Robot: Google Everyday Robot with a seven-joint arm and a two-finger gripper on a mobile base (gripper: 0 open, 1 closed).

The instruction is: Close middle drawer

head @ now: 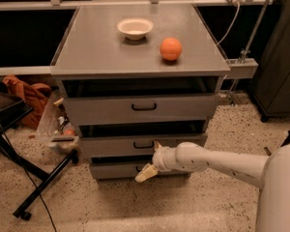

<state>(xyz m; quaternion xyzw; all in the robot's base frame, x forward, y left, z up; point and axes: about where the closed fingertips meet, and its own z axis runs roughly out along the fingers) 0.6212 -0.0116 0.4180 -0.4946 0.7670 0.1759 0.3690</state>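
The middle drawer (111, 147) is the low grey front with a small dark loop handle (143, 144), under the taller top drawer (101, 111). Its front stands slightly out, with a dark gap above it. My gripper (151, 159) is at the end of the white arm that comes in from the right. It is open and right at the drawer front, just right of the handle. The upper fingertip (156, 145) is against the front, and the lower fingertip (145, 174) hangs in front of the lowest drawer (113, 170).
A white bowl (135, 28) and an orange (170, 49) sit on the cabinet top (96, 57). An orange bag (31, 93), clutter (63, 135) and a black stand leg (41, 186) are to the left. A dark cabinet (280, 66) stands to the right.
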